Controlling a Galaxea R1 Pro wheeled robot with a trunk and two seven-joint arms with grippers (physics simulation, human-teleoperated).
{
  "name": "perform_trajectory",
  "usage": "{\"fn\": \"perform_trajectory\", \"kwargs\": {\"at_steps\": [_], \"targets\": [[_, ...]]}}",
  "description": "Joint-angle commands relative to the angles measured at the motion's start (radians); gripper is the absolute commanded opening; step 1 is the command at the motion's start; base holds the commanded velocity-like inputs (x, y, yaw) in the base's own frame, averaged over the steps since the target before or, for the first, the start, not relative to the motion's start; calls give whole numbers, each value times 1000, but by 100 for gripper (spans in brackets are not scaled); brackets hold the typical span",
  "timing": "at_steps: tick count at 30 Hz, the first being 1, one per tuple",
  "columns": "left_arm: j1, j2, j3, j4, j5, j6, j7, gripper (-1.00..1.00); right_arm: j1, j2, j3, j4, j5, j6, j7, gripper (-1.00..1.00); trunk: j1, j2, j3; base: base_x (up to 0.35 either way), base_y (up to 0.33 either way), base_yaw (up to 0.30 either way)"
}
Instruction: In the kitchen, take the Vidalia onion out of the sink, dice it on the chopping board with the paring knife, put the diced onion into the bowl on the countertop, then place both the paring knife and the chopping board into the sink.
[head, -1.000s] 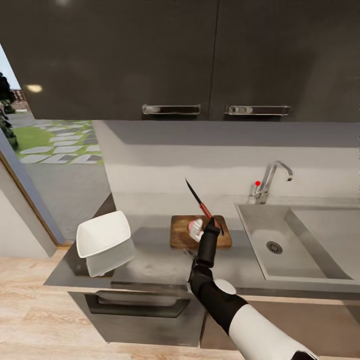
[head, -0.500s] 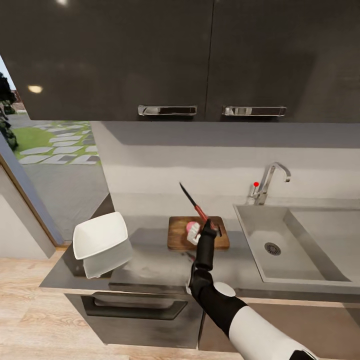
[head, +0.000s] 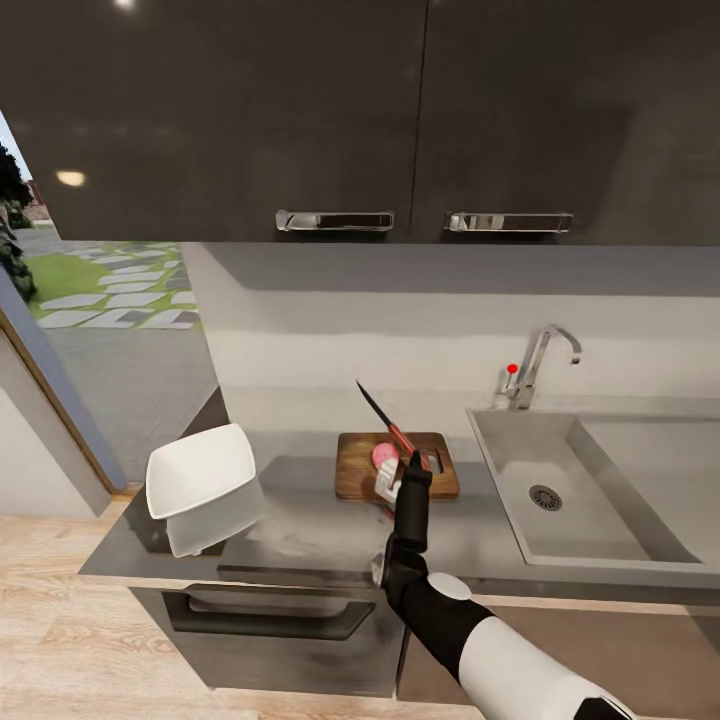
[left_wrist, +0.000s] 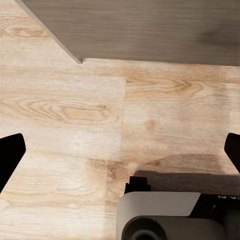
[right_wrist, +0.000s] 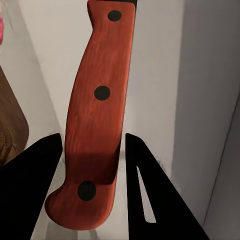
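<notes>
The brown chopping board (head: 440, 478) lies on the grey countertop (head: 310, 530), left of the sink (head: 600, 520). On it rests the pink-white Vidalia onion (head: 383, 454), also a pink sliver (right_wrist: 1, 25) at the right wrist view's edge. My right gripper (head: 408, 466) (right_wrist: 92, 150) hovers over the board, just beside the onion. It is shut on the paring knife's red handle (right_wrist: 100, 100); the dark blade (head: 375, 402) points up and to the left. The white square bowl (head: 200, 468) sits tilted at the counter's left end. My left gripper (left_wrist: 120, 150) is open over the wooden floor.
A curved chrome tap (head: 540, 362) with a red-tipped lever stands behind the sink. Dark wall cabinets (head: 400, 120) hang above the counter. A doorway to a garden (head: 100, 290) opens at the left. The left wrist view takes in my own base (left_wrist: 170, 215).
My right gripper has sunk a little toward the board with the knife, the blade tip dropping with it. The head camera also shifted slightly a second ago.
</notes>
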Motion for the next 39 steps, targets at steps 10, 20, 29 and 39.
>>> {"fn": "perform_trajectory", "kwargs": {"at_steps": [10, 20, 29, 39], "targets": [[-2, -1, -9, 4, 7, -6, 1, 100, -1, 0, 3, 42, 3, 6, 0, -100, 0, -2, -2, 0, 0, 0], [-2, -1, -9, 4, 7, -6, 1, 100, -1, 0, 3, 57, 3, 5, 1, -100, 0, -2, -2, 0, 0, 0], [-2, -1, -9, 4, 7, -6, 1, 100, -1, 0, 3, 57, 3, 5, 3, -100, 0, -2, -2, 0, 0, 0], [-2, -1, -9, 4, 7, -6, 1, 100, -1, 0, 2, 60, 3, -20, 3, -100, 0, -2, -2, 0, 0, 0]]}}
